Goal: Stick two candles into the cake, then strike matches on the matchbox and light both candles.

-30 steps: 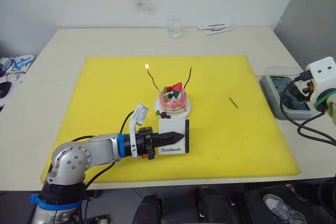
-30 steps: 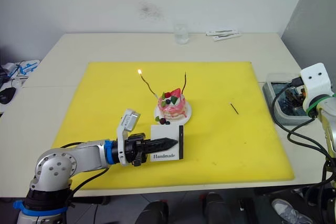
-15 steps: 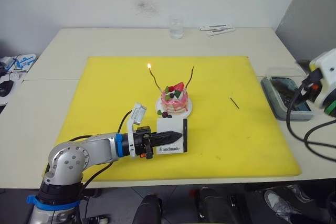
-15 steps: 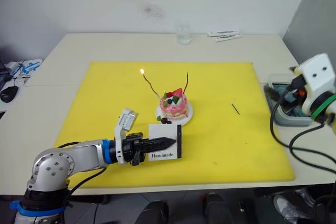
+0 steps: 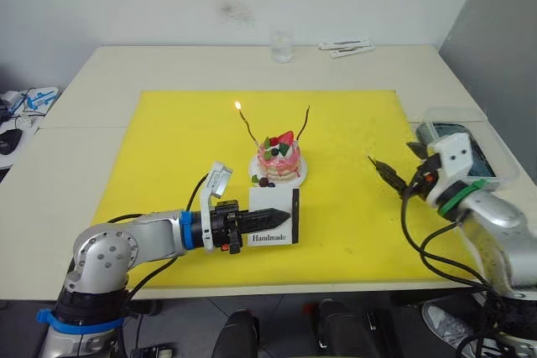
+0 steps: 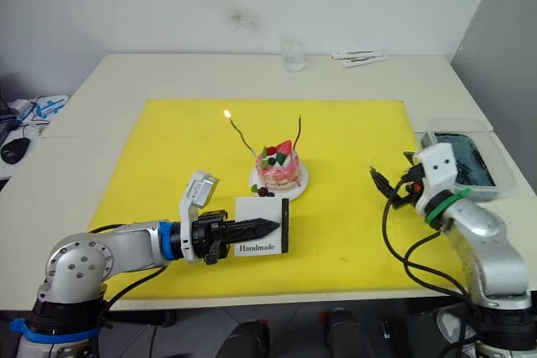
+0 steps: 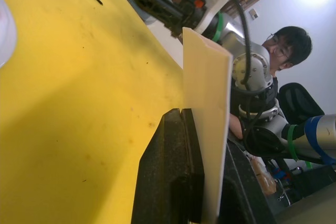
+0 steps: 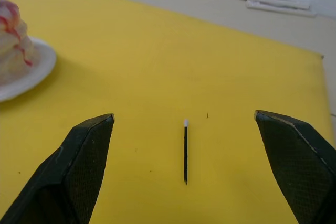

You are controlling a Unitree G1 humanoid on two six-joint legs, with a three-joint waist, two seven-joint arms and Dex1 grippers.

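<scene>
The cake sits on its small white plate near the middle of the yellow mat that covers the worktop. Two candles stand in it, leaning apart: the left candle carries a small flame at its tip, while the right candle is unlit.

Just in front of the cake, the left tool is pinching the matchbox – in the left wrist view its fingers press against both faces of the white card, which stands upright on edge with the word "Handmade" facing the camera and the black strip along its right side.

On the right part of the mat lies one match, flat and apart from the cake. The right tool hovers low over it with its fingers spread wide – the match lies between them, touching neither, pale tip pointing away from the wrist.

At the far edge of the worktop stands a clear glass; a clear container rests off the mat's right edge.
</scene>
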